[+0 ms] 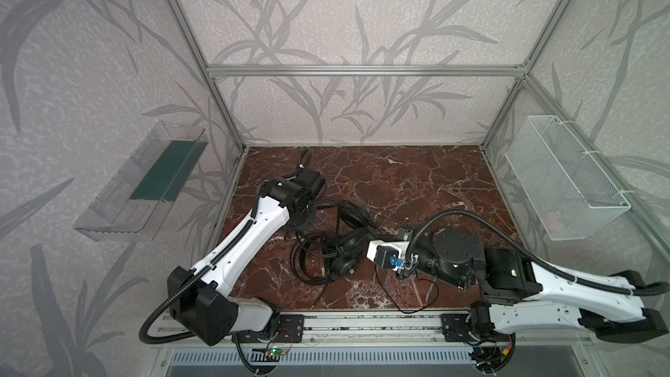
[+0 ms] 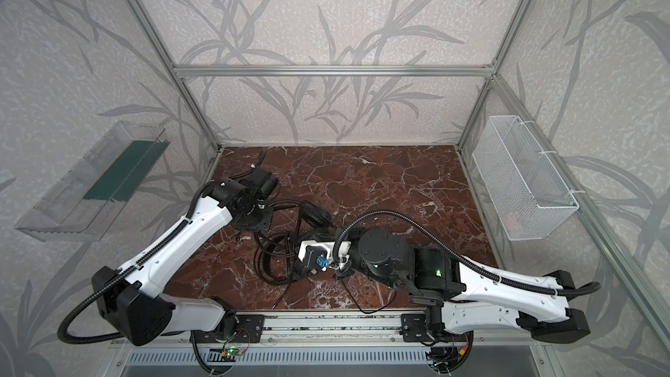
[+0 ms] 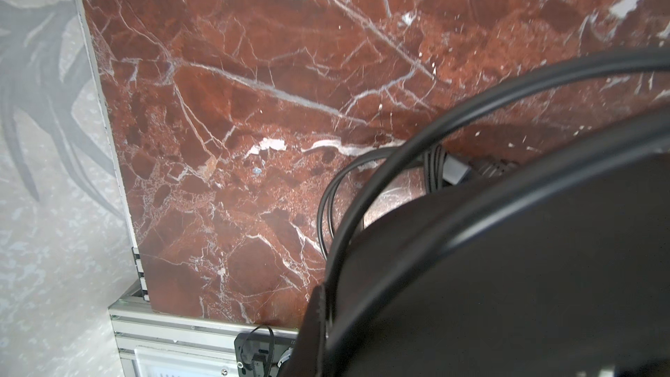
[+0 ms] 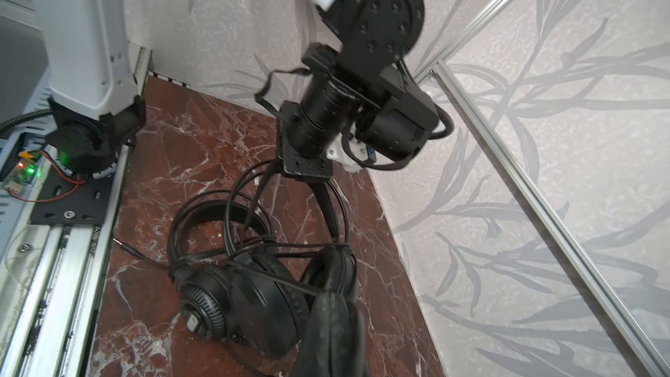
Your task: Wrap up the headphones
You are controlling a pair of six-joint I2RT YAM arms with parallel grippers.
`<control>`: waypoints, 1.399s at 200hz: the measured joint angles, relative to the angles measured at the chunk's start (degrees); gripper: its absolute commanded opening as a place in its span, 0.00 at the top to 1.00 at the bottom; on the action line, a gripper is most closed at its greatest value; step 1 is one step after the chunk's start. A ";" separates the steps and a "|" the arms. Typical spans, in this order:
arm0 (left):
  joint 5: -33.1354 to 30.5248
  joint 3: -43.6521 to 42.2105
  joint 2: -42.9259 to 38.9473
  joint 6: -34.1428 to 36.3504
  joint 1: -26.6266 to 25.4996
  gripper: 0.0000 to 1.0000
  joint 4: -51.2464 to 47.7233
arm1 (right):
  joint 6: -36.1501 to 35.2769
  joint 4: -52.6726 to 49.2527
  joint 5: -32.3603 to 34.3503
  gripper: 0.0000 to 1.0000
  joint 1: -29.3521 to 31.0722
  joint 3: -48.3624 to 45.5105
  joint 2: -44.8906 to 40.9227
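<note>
Top views: headphones (image 1: 342, 264) lie tangled centre-left on the worktop (image 1: 417, 190)
Left wrist: headband wires (image 3: 406, 143) arc close past the lens
Right wrist: left gripper (image 4: 331, 219) jaws open at those wires, right gripper (image 4: 328, 306) jaws together against an earcup (image 4: 253, 295); hold unclear for the right

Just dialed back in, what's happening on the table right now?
Both arms are on the headphones, which lie in the middle of the marble table with the cable looped across the earcups. The left gripper reaches down among the headband wires, jaws open, not gripping them. The right gripper sits by an earcup, jaws shut, apparently pinching a taut strand of cable. Loose coils lie beside the headset, so the wrap is not finished.
</note>
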 measured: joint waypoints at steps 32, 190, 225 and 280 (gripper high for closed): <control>0.04 -2.86 -3.63 0.04 -3.30 1.00 1.66 | -0.87 -1.84 -4.96 0.94 -6.10 2.69 1.90; 4.33 -4.42 -11.08 1.27 -9.66 1.00 2.29 | 2.60 2.27 -23.32 0.90 -28.20 10.29 14.78; 6.99 -3.13 -12.59 0.98 -11.19 1.00 2.43 | 4.59 3.04 -26.53 0.90 -30.47 12.85 18.78; 10.69 -2.54 -15.32 0.87 -12.07 1.00 3.54 | 7.45 3.96 -28.72 0.89 -33.18 13.14 24.09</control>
